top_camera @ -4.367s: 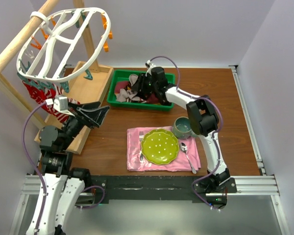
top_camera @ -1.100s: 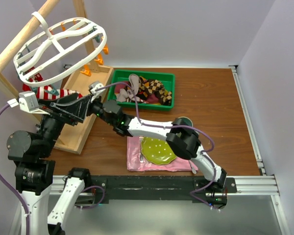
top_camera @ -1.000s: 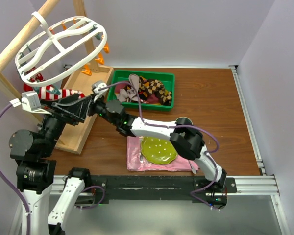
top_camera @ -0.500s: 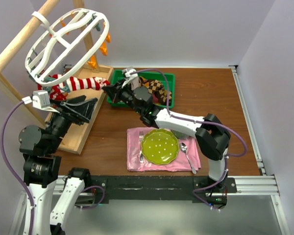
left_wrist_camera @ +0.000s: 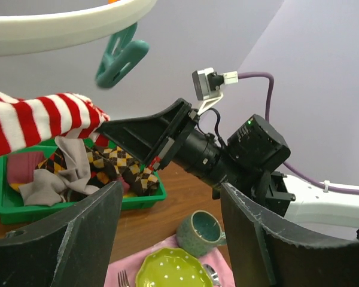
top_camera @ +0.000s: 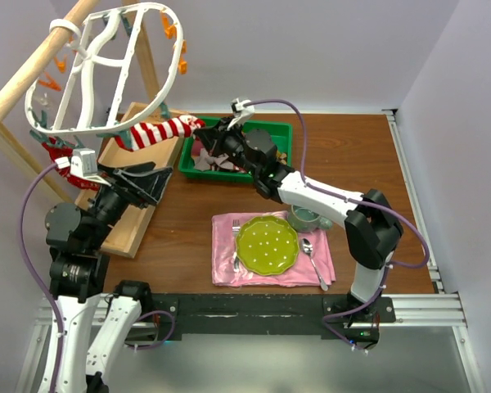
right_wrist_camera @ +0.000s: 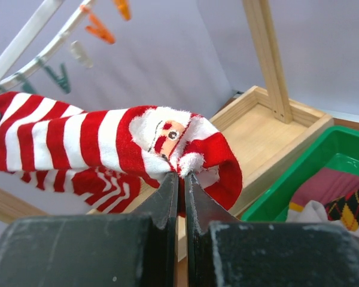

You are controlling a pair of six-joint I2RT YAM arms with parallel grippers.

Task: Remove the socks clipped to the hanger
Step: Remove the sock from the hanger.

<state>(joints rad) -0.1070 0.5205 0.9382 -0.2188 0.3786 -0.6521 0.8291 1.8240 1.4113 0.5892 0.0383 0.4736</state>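
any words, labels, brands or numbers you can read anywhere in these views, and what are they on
None can be read in any view.
The red-and-white striped sock bears only a Santa face, no lettering.
The green plate has white dots, no text.

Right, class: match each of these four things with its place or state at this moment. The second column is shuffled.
Things:
1. striped sock
2. argyle sock
3. green plate
4. left gripper

Places or states:
A. on the pink napkin
B. open, holding nothing
C. lying in the green bin
D. pinched by the right gripper

Pairs: 1-D, 2-C, 3-A, 4-B.
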